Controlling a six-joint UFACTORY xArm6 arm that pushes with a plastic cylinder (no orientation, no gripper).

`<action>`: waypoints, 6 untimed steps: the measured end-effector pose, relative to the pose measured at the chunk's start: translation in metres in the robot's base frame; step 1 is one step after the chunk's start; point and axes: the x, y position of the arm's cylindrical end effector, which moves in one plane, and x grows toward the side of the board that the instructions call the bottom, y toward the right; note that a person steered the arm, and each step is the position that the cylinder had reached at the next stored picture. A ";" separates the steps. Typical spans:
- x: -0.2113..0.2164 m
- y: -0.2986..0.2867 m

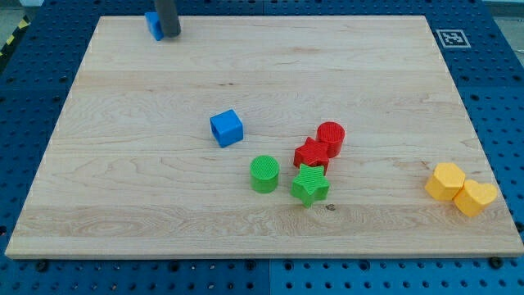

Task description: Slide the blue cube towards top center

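Note:
The blue cube (227, 128) sits on the wooden board (123, 164), a little left of the middle. My tip (169, 35) is at the view's top left, far above and left of the cube. A second blue block (152, 24) sits right beside the tip's left, partly hidden by the rod; its shape cannot be made out.
A green cylinder (264, 174) and a green star (309, 184) lie below and right of the cube. A red star (311, 154) and a red cylinder (331, 137) touch each other next to them. Two yellow blocks (446, 181) (475, 197) sit at the right edge.

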 end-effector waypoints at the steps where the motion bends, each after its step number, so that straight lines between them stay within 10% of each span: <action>1: 0.000 -0.001; 3: 0.053 0.038; 6: 0.292 0.078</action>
